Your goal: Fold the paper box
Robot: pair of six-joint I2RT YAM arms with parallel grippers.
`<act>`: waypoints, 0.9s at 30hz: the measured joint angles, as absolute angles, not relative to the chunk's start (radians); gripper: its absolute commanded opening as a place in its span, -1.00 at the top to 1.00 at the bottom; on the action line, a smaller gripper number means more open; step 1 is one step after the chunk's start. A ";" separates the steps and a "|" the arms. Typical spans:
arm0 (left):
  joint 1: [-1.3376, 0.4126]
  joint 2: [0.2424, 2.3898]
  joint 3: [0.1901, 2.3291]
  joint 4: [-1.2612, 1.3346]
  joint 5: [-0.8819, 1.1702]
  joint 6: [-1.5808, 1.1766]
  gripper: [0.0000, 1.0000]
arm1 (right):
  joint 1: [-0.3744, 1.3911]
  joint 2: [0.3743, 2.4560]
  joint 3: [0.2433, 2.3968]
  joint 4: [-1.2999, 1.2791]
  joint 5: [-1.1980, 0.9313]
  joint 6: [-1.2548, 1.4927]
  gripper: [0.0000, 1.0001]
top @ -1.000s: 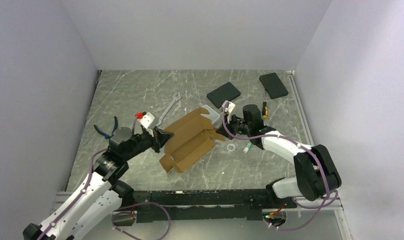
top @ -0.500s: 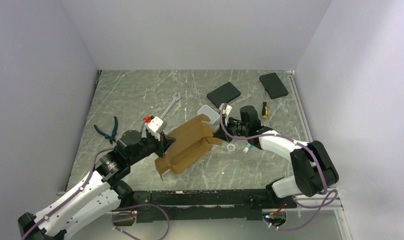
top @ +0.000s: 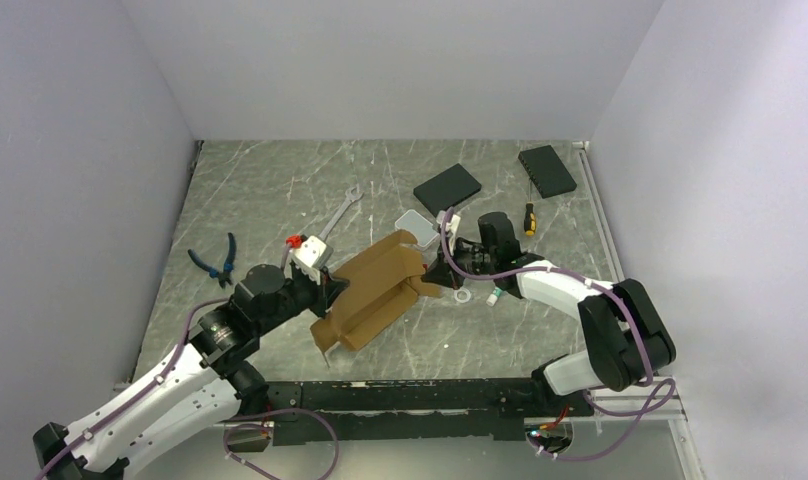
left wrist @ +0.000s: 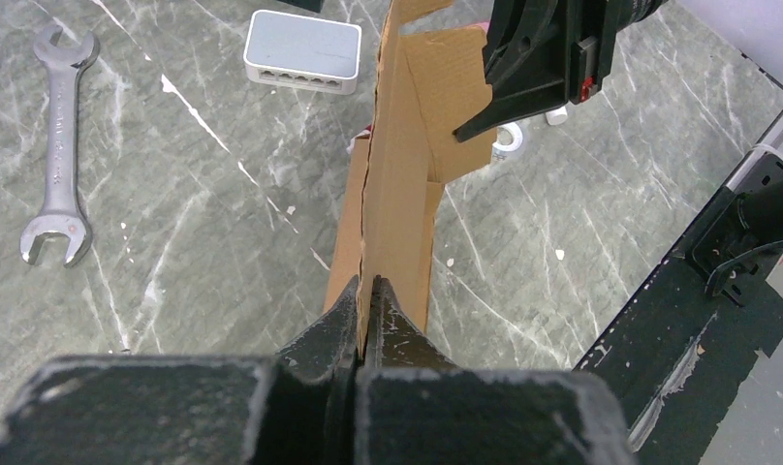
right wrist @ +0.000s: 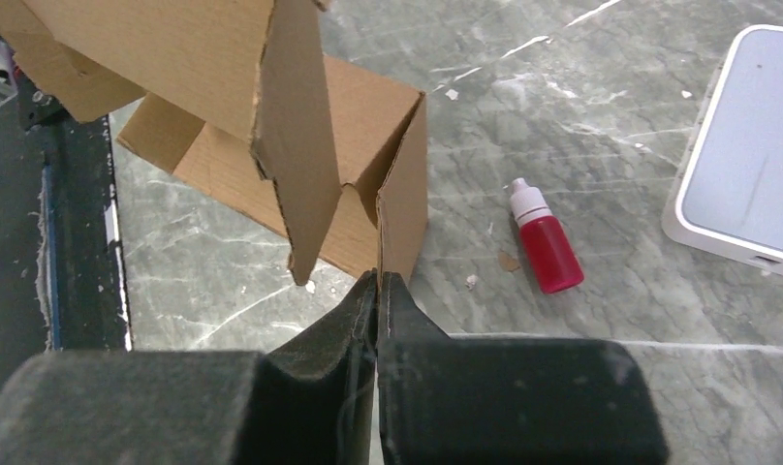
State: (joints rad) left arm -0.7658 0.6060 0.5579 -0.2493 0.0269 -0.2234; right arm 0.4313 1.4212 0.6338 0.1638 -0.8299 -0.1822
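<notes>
The paper box is clamped at its left edge by the left gripper and at its right flap edge by the right gripper; a red bottle is noted just beside that flap.

This is a robotics lab cell rather than a home or a shop. Plain pale walls box in a grey marble-patterned tabletop on three sides. A white left arm and right arm are bolted to a black rail at the near edge, with purple cables looped along them. The props are a loose mix (nothing that belongs together): a wrench, blue-handled pliers, a screwdriver, two black slabs, a small white case and the paper box.
</notes>
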 measured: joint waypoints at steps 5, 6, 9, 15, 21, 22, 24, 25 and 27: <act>-0.772 0.606 0.558 -0.252 0.025 -0.225 1.00 | 0.437 1.434 0.635 0.144 -0.865 -0.184 0.70; -0.774 0.606 0.558 -0.253 0.025 -0.225 1.00 | 0.438 1.438 0.635 0.138 -0.870 -0.186 0.67; -0.778 0.604 0.558 -0.255 0.025 -0.227 1.00 | 0.447 1.451 0.635 0.113 -0.884 -0.195 0.59; -0.783 0.603 0.558 -0.260 0.025 -0.227 1.00 | 0.449 1.459 0.641 0.083 -0.909 -0.210 0.44; -0.787 0.599 0.562 -0.271 0.008 -0.226 1.00 | 0.449 1.459 0.643 0.065 -0.957 -0.218 0.28; -0.787 0.599 0.564 -0.274 0.004 -0.226 1.00 | 0.449 1.459 0.645 0.059 -0.973 -0.219 0.26; -0.788 0.599 0.569 -0.279 0.001 -0.226 1.00 | 0.449 1.459 0.648 0.049 -0.985 -0.222 0.24; -0.788 0.599 0.571 -0.279 -0.002 -0.226 1.00 | 0.449 1.459 0.651 0.045 -0.993 -0.225 0.22; -0.789 0.599 0.575 -0.279 -0.008 -0.226 1.00 | 0.449 1.459 0.658 0.031 -1.007 -0.234 0.15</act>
